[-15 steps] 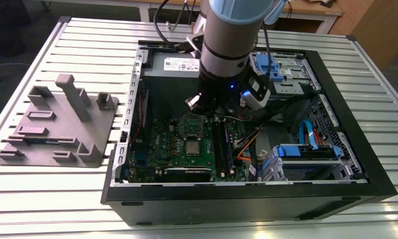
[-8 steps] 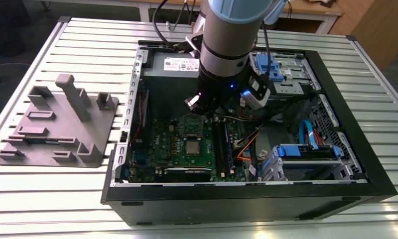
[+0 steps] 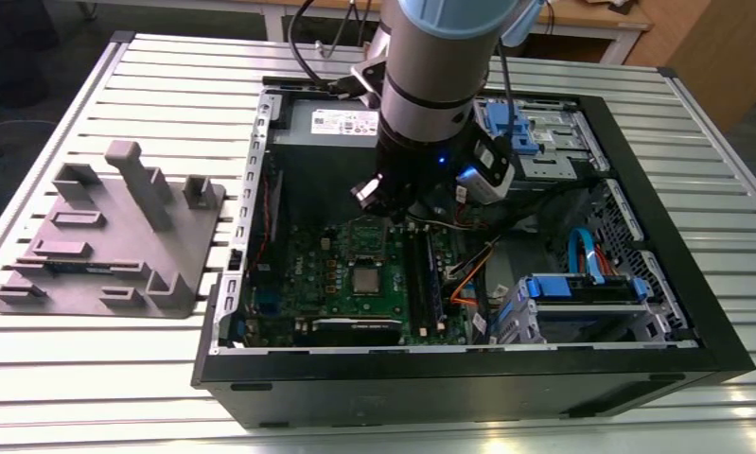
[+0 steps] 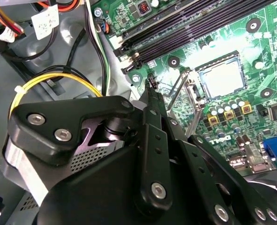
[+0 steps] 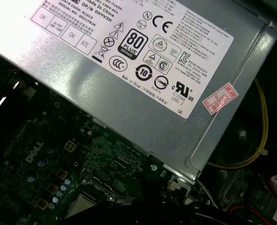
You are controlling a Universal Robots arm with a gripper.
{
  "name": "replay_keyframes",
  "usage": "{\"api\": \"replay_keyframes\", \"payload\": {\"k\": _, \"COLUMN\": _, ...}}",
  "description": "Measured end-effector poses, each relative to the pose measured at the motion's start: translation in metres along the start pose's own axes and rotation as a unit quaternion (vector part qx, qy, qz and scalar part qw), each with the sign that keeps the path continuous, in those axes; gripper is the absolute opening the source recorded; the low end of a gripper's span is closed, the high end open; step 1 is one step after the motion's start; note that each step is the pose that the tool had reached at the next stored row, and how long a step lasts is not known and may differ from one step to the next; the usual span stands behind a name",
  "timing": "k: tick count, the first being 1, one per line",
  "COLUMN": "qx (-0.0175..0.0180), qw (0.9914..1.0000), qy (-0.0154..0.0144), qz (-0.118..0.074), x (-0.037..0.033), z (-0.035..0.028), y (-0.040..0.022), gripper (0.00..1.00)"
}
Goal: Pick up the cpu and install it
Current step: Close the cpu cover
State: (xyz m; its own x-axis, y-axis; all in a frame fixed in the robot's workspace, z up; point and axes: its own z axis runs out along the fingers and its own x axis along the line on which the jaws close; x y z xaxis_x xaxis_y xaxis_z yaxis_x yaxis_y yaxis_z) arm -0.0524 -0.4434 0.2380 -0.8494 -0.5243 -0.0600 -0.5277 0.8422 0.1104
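A black open-sided computer case is seen lying on a silvery slatted metal tabletop in the exterior view. A green motherboard is exposed inside it.

The cpu, a small flat square chip with a silvery-grey metal top, is seated in its socket near the middle of the motherboard. In the second wrist view the cpu is framed by the socket's dark border, and a thin metal socket frame is tilted up just beside it.

The black claw of the grey robot arm is held low over the motherboard, between the cpu and the large grey power supply box with a white label. In the second wrist view the claw appears clenched, its tips drawn together into one narrow point. It is placed near the raised frame and apart from the cpu.

Long black memory slots are seen beyond the socket. A grey moulded parts holder is set on the tabletop at the exterior view's left, well apart from the case
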Motion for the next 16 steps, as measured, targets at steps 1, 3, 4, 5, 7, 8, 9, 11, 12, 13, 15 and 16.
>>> {"api": "replay_keyframes", "payload": {"k": 1, "qx": -0.0002, "qw": 1.00000, "qy": 0.0001, "qz": -0.002, "x": 0.0000, "z": -0.0001, "y": 0.0000, "gripper": 0.10}}
{"api": "replay_keyframes", "payload": {"k": 3, "qx": -0.0003, "qw": 1.00000, "qy": 0.0001, "qz": -0.003, "x": -0.0001, "z": -0.0002, "y": 0.0000, "gripper": 0.10}}
{"api": "replay_keyframes", "payload": {"k": 4, "qx": -0.0003, "qw": 0.99999, "qy": 0.0004, "qz": -0.004, "x": -0.0001, "z": -0.0004, "y": 0.0000, "gripper": 0.10}}
{"api": "replay_keyframes", "payload": {"k": 5, "qx": -0.0004, "qw": 0.99999, "qy": 0.0006, "qz": -0.005, "x": -0.0001, "z": -0.0004, "y": 0.0000, "gripper": 0.10}}
{"api": "replay_keyframes", "payload": {"k": 7, "qx": -0.0007, "qw": 0.99995, "qy": 0.0011, "qz": -0.010, "x": -0.0001, "z": -0.0005, "y": 0.0000, "gripper": 0.10}}
{"api": "replay_keyframes", "payload": {"k": 8, "qx": -0.0007, "qw": 0.99993, "qy": 0.0015, "qz": -0.012, "x": -0.0001, "z": -0.0008, "y": 0.0001, "gripper": 0.10}}
{"api": "replay_keyframes", "payload": {"k": 9, "qx": -0.0008, "qw": 0.99990, "qy": 0.0018, "qz": -0.014, "x": -0.0001, "z": -0.0013, "y": 0.0001, "gripper": 0.10}}
{"api": "replay_keyframes", "payload": {"k": 11, "qx": -0.0012, "qw": 0.99982, "qy": 0.0021, "qz": -0.019, "x": -0.0002, "z": -0.0024, "y": 0.0002, "gripper": 0.10}}
{"api": "replay_keyframes", "payload": {"k": 12, "qx": -0.0013, "qw": 0.99977, "qy": 0.0024, "qz": -0.021, "x": -0.0002, "z": -0.0030, "y": 0.0003, "gripper": 0.10}}
{"api": "replay_keyframes", "payload": {"k": 13, "qx": -0.0015, "qw": 0.99972, "qy": 0.0026, "qz": -0.024, "x": -0.0002, "z": -0.0032, "y": 0.0004, "gripper": 0.10}}
{"api": "replay_keyframes", "payload": {"k": 15, "qx": -0.0019, "qw": 0.99957, "qy": 0.0031, "qz": -0.029, "x": -0.0003, "z": -0.0036, "y": 0.0004, "gripper": 0.10}}
{"api": "replay_keyframes", "payload": {"k": 16, "qx": -0.0021, "qw": 0.99947, "qy": 0.0036, "qz": -0.032, "x": -0.0002, "z": -0.0038, "y": 0.0004, "gripper": 0.10}}
